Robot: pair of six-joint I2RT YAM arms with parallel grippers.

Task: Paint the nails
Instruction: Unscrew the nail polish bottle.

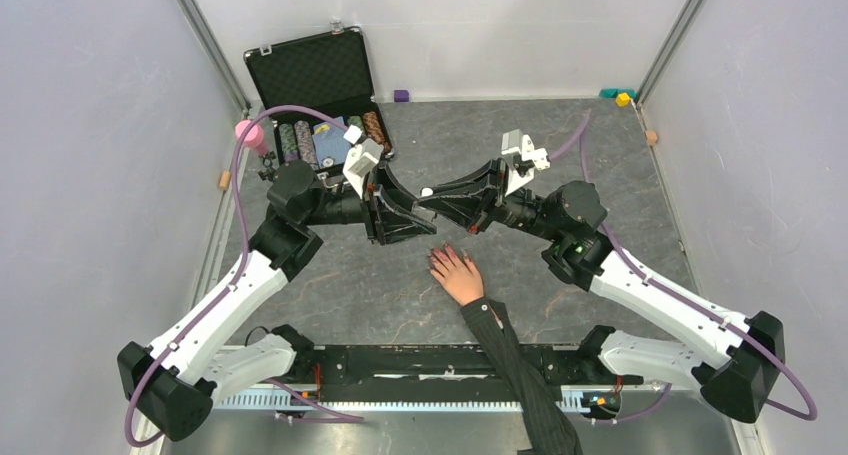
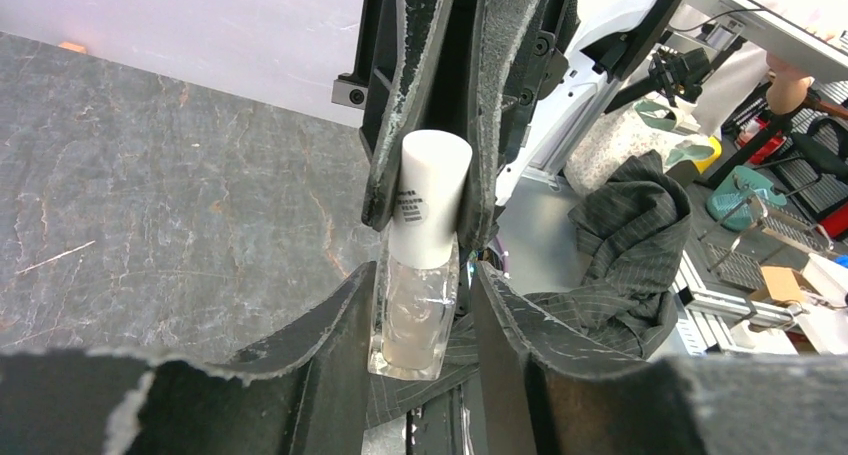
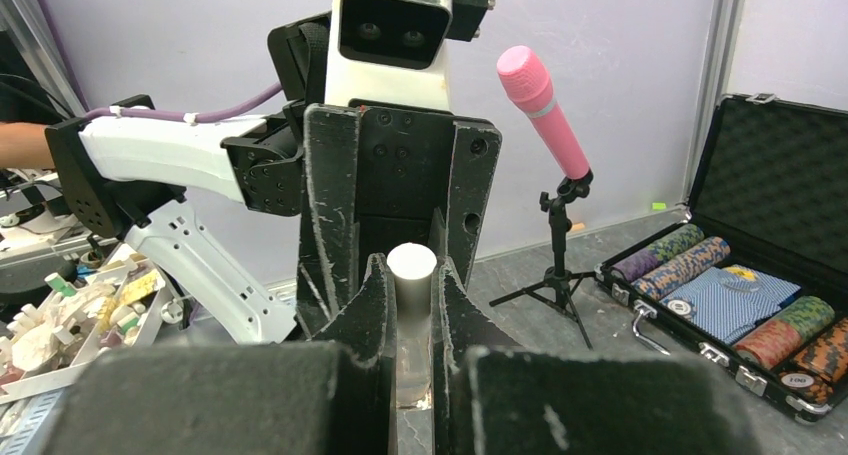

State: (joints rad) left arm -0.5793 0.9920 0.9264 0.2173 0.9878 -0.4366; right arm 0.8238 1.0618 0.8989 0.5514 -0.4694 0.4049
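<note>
A pale hand (image 1: 458, 276) in a dark pinstriped sleeve (image 1: 520, 370) lies flat on the table, with its reddish-pink nails (image 1: 436, 259) pointing to the far left. Just beyond them my two grippers meet tip to tip above the table. My left gripper (image 1: 408, 207) is closing on the glass body of a small clear bottle (image 2: 413, 315). My right gripper (image 1: 440, 201) is shut on the bottle's white cap (image 2: 433, 200), which also shows in the right wrist view (image 3: 412, 265). The sleeve shows in the left wrist view (image 2: 620, 235), where the nails are hidden.
An open black case (image 1: 318, 90) with poker chips stands at the back left; it also shows in the right wrist view (image 3: 740, 295). A pink microphone on a small tripod (image 1: 250, 135) stands beside it. Small coloured blocks (image 1: 622, 98) lie by the back wall.
</note>
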